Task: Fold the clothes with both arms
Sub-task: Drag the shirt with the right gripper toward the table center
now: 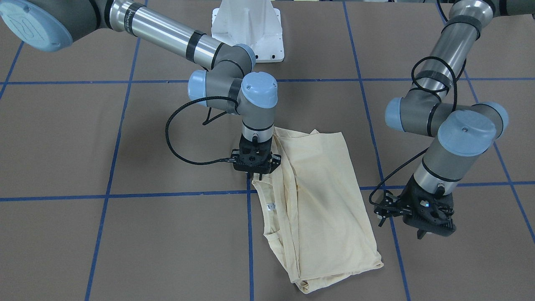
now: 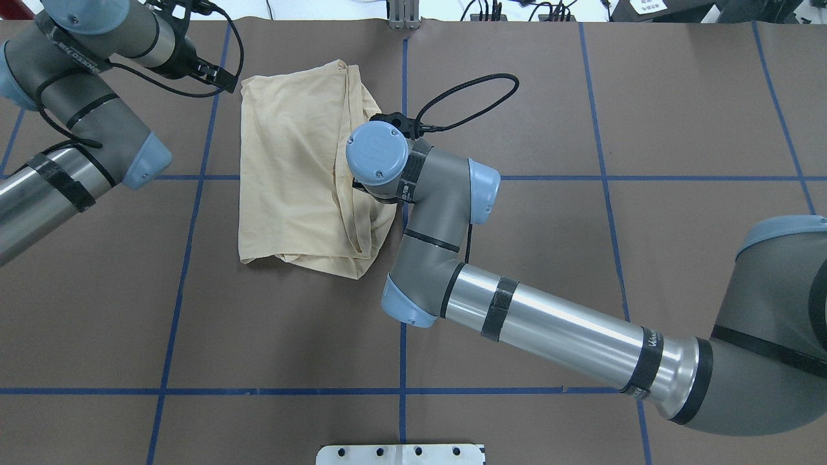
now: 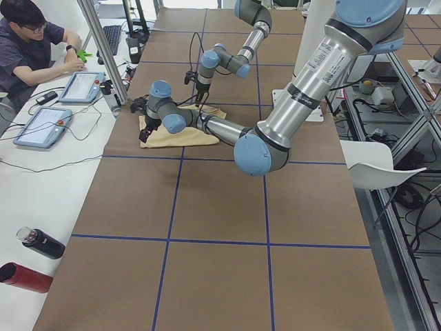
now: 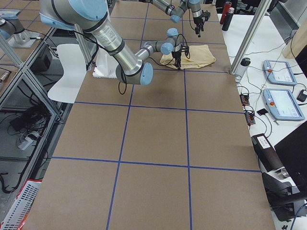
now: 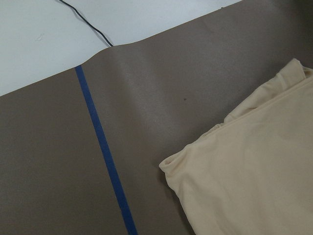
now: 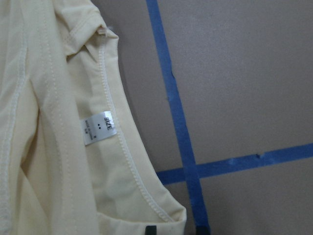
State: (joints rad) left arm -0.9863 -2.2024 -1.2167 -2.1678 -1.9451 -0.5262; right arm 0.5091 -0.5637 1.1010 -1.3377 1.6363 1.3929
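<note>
The pale cream-yellow shirt (image 1: 322,196) lies folded into a rough rectangle on the brown table, print hidden; it also shows from overhead (image 2: 291,161). Its white neck tag (image 1: 271,206) lies near the collar edge (image 6: 98,129). My right gripper (image 1: 256,176) points straight down at the collar edge. In the right wrist view (image 6: 176,230) its tips stand a little apart, astride the cloth's edge, which lies flat. My left gripper (image 1: 401,228) hovers open and empty beside the shirt's far corner (image 2: 219,74). The left wrist view shows that corner (image 5: 254,181) but no fingers.
The white pedestal base (image 1: 247,29) stands at the robot's side of the table. Blue tape lines (image 1: 250,234) grid the brown surface. An operator (image 3: 31,41), tablets (image 3: 41,127), a metal post (image 3: 103,62) and bottles (image 3: 41,243) line the white side bench.
</note>
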